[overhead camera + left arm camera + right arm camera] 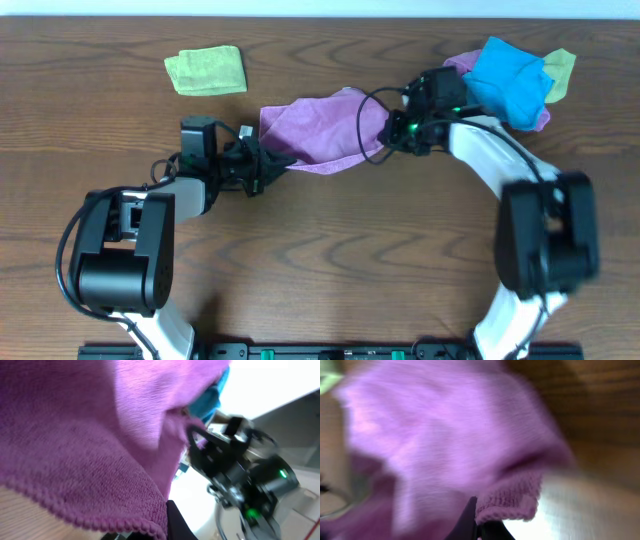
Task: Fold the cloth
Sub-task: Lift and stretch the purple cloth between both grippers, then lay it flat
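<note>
A purple cloth (322, 128) hangs stretched between my two grippers over the middle of the wooden table. My left gripper (268, 160) is shut on its left corner. My right gripper (392, 132) is shut on its right edge. In the left wrist view the purple cloth (90, 445) fills the frame, its stitched hem lies at my finger, and the right arm (245, 485) shows behind it. In the right wrist view the cloth (450, 445) is blurred, with a corner pinched at my fingertips (485, 522).
A folded green cloth (206, 71) lies at the back left. A pile with a blue cloth (508, 80), a purple cloth (462, 64) and a yellow-green cloth (560, 70) sits at the back right, close behind the right arm.
</note>
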Robot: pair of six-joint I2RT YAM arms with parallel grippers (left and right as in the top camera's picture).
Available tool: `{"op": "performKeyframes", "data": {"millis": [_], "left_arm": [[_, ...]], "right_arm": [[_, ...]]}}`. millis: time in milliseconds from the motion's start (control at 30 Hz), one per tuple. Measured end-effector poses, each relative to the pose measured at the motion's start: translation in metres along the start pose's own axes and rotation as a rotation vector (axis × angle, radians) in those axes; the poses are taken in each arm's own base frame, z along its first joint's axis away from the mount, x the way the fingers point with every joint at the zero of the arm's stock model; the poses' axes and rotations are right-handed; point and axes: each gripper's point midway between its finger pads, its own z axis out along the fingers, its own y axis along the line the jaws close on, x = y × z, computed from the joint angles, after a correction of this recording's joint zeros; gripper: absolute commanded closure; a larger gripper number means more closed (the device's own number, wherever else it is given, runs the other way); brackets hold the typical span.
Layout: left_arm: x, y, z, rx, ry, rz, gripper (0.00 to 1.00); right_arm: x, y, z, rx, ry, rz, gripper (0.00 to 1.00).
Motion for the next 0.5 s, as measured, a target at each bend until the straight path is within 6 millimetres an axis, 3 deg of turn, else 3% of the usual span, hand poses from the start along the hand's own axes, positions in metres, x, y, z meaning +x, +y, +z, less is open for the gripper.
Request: {"op": "performKeyframes", "data": {"millis": [200, 333, 500], "left_arm": [[0.001, -0.038, -0.002, 0.053, 0.034, 0.067, 0.94], [-0.003, -0.083, -0.005, 0.104, 0.031, 0.146, 0.94], [-0.015, -0.133, -0.012, 0.152, -0.031, 0.239, 0.94]], "right_arm": [[-0.007, 0.057, -0.092, -0.066, -0.145, -0.120, 0.99], [-0.011, 0.073, -0.125, -0.068, -0.233, -0.164, 0.99], [-0.025, 0.075, -0.135, -0.047, -0.312, -0.198, 0.99]]}}
